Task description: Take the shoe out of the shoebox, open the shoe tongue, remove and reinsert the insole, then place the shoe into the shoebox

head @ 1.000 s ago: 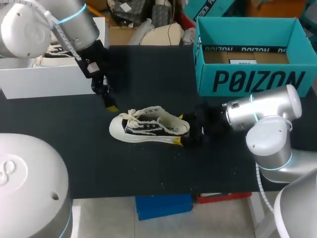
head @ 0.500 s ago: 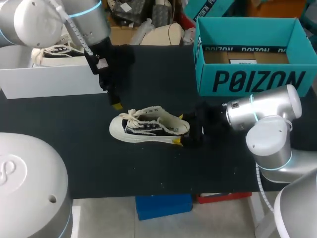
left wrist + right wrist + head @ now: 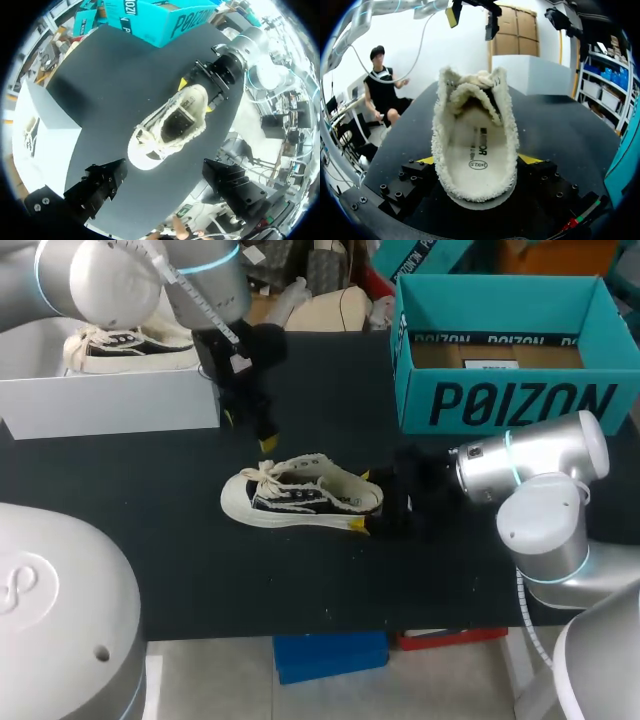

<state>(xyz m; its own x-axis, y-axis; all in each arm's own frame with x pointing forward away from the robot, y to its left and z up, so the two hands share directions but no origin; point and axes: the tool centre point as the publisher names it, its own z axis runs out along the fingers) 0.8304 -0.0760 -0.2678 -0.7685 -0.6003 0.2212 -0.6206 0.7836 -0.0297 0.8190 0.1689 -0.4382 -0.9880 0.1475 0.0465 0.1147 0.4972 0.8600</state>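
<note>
Mid-frame on the black table (image 3: 150, 540), the black-and-cream canvas sneaker (image 3: 300, 495) stands on its sole, toe left. My right gripper (image 3: 362, 502) clamps its heel. My left gripper (image 3: 248, 432) hangs just upper-left of it, fingers wide, holding nothing. Upper right sits the teal cardboard shoebox (image 3: 500, 400).

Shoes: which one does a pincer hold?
The shoe on the table, its heel in the right pincer; the other shoe lies in the white box.
</note>
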